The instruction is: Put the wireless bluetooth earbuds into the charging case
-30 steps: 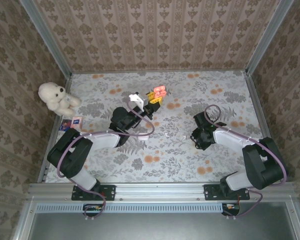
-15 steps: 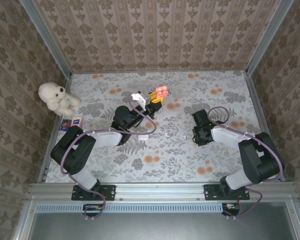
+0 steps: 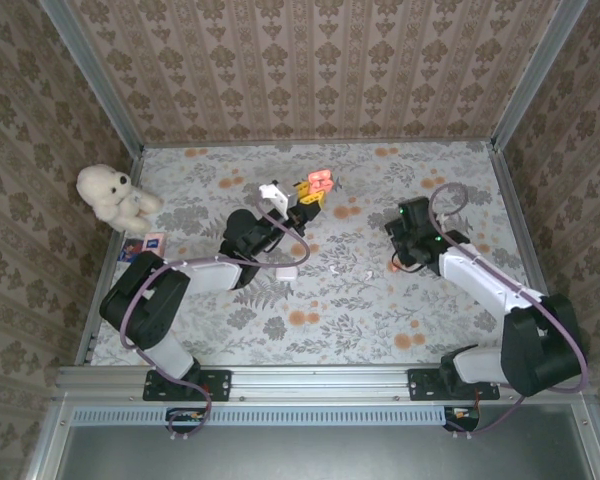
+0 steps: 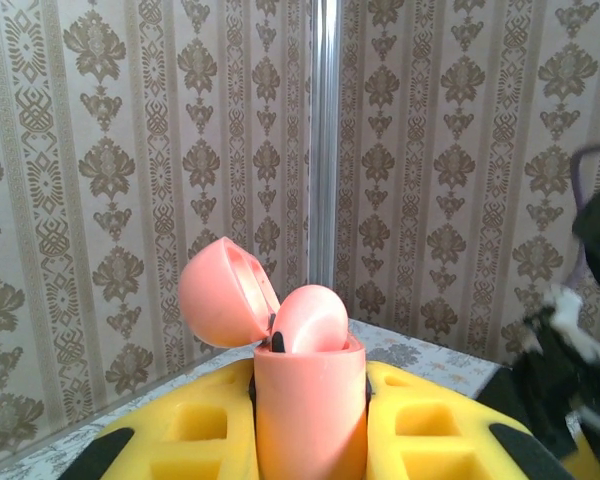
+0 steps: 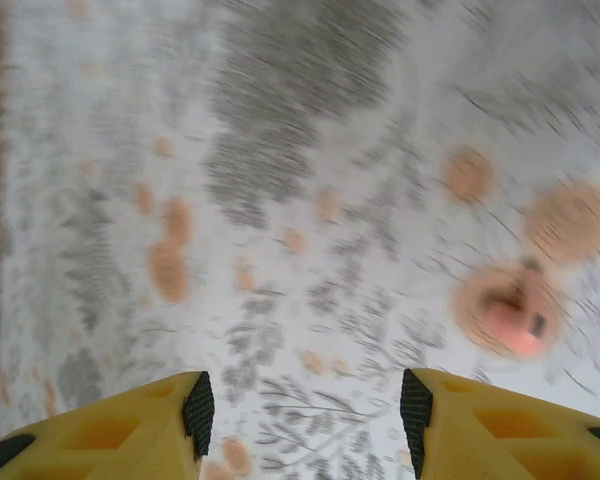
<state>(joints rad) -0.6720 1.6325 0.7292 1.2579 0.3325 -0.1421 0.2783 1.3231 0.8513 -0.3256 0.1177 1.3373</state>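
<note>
Left fingers (image 4: 180,432) clenched on the open pink charging case (image 4: 310,400), lid (image 4: 223,293) tipped back, right fingers (image 5: 110,425) spread and empty over the counter (image 5: 310,200), orange-red earbud (image 5: 515,325) lying blurred just ahead

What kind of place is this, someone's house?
Probably a robot test booth dressed as a home: wallpapered panels in a bare metal frame, a left arm and right arm bolted at the floral table's edge, a teddy bear in the corner.
</note>
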